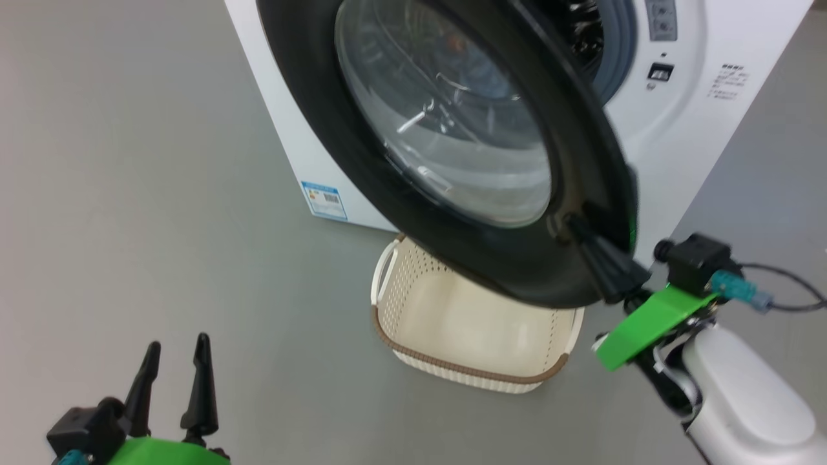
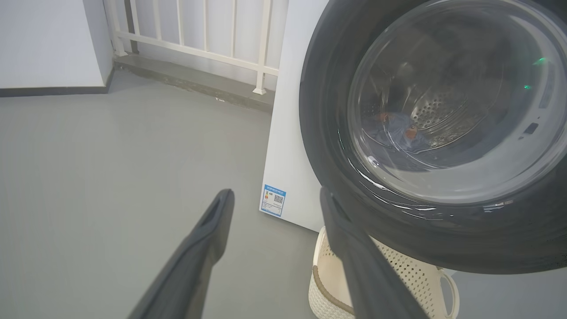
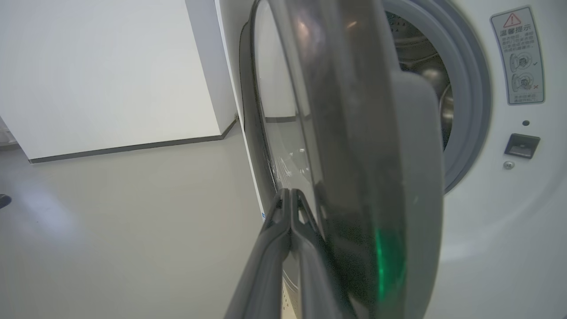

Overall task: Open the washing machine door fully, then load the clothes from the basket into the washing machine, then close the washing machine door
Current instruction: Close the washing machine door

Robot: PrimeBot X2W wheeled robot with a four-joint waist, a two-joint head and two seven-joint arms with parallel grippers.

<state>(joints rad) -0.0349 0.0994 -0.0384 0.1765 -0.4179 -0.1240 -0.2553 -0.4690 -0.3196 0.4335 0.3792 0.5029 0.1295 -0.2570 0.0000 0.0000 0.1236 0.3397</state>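
Down at the machine's front, a big white box-shaped front-loading washing machine (image 1: 711, 148) carried a small blue label (image 1: 323, 200) low on its front panel, print too fine to read, and the right wrist view caught a grey warning sticker (image 3: 517, 55) with a red triangle and Chinese characters beside the grey rubber seal. Smooth grey floor (image 1: 129, 194) ran all round, a white wall with dark skirting (image 3: 110, 66) stood off to one side, and a white railing (image 2: 199, 35) stood behind. And the large round door with its glossy black rim and bulging clear glass (image 1: 517, 271) stood ajar, upright, hinged on the robot's left, its free edge swung out toward the right arm and hanging over the small cream perforated plastic basket with a brown rim band (image 1: 452, 374). That basket sat on the floor just before the machine, its long side running across the front. Through the glass, blue clothes with orange patches (image 2: 398, 133) lay inside the steel drum. The right gripper (image 1: 575, 226) had its fingers pressed together, tips against the door's outer rim near the free edge. The left gripper (image 1: 179, 342) hung low over the floor, fingers spread, holding nothing.
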